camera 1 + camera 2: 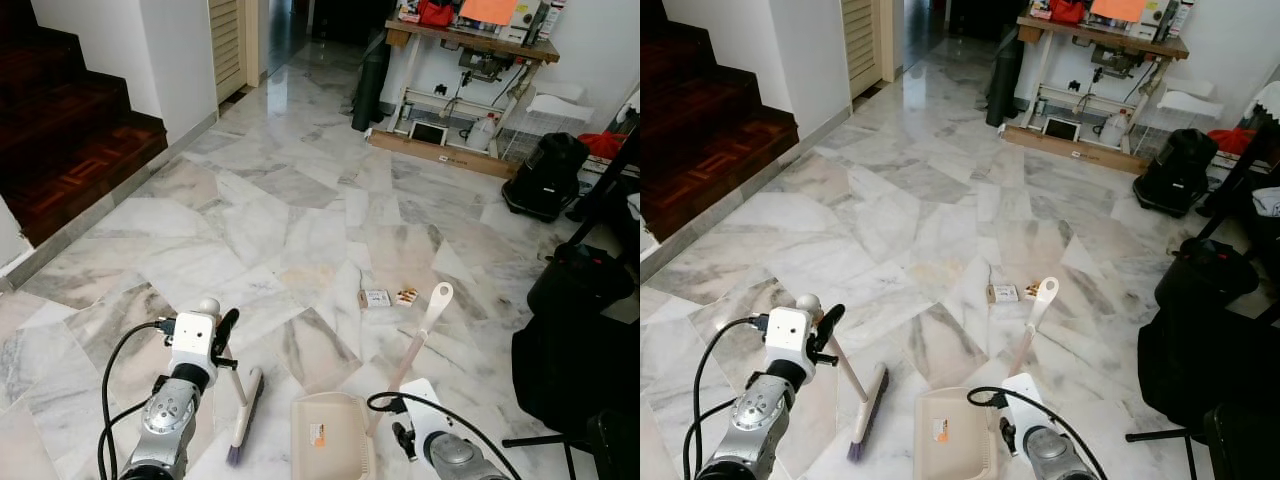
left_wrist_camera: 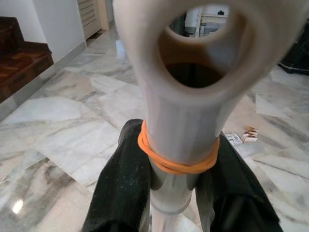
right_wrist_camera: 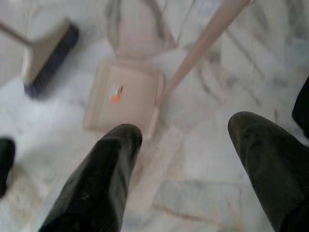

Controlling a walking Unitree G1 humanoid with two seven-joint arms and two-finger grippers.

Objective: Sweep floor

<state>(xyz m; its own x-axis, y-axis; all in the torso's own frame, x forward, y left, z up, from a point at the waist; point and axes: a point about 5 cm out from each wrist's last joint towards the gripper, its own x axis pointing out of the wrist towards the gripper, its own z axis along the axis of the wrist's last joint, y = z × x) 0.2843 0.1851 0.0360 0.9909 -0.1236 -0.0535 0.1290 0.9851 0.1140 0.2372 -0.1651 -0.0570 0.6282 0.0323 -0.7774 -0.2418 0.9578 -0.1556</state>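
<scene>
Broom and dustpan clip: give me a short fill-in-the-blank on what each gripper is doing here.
1. The left gripper is shut on the handle of the ____.
2. The right gripper, its jaws ____, hovers above the dustpan.
3. The small scraps of litter lie on the ____ floor.

Missing words: broom; open; marble

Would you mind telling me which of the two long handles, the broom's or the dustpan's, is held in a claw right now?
The broom handle: the left claw is shut around it below the orange rubber band. The dustpan handle stands free, the right claw open above the floor beside it.
</scene>
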